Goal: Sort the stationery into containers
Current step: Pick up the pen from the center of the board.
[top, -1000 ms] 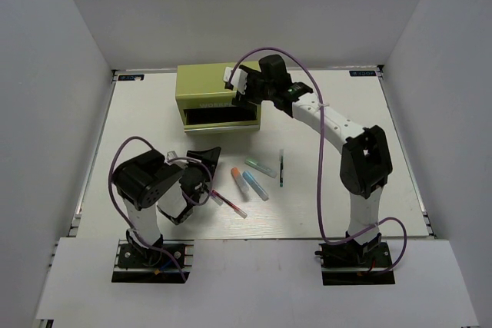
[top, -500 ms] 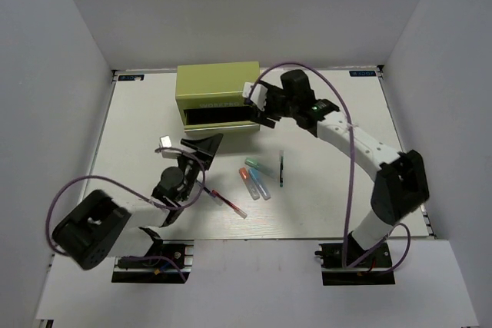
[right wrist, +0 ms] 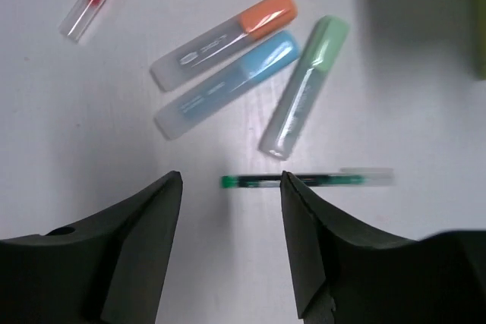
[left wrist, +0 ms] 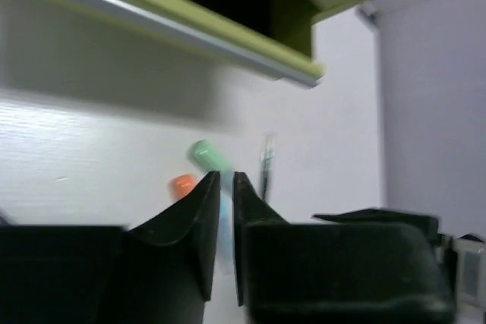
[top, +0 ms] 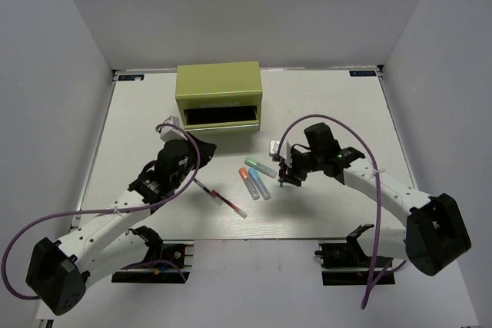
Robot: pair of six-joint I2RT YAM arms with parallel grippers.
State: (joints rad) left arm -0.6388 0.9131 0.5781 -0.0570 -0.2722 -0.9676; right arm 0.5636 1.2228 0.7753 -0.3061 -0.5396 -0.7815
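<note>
Hovering over the desk (top: 346, 113), the right claw (right wrist: 230, 178) is spread wide, and the green pen (right wrist: 319, 180) is seen beneath it, 1 end between the tips. Just beyond that pen, 3 markers are laid side by side: the orange highlighter (right wrist: 224, 41), blue highlighter (right wrist: 228, 85) and green highlighter (right wrist: 304, 89). The left claw (left wrist: 225, 187) is drawn almost closed with nothing gripped, near the chest (top: 219, 86), whose drawer (top: 223, 116) is pulled open. A red pen (top: 229, 203) is seen nearer the arms.
</note>
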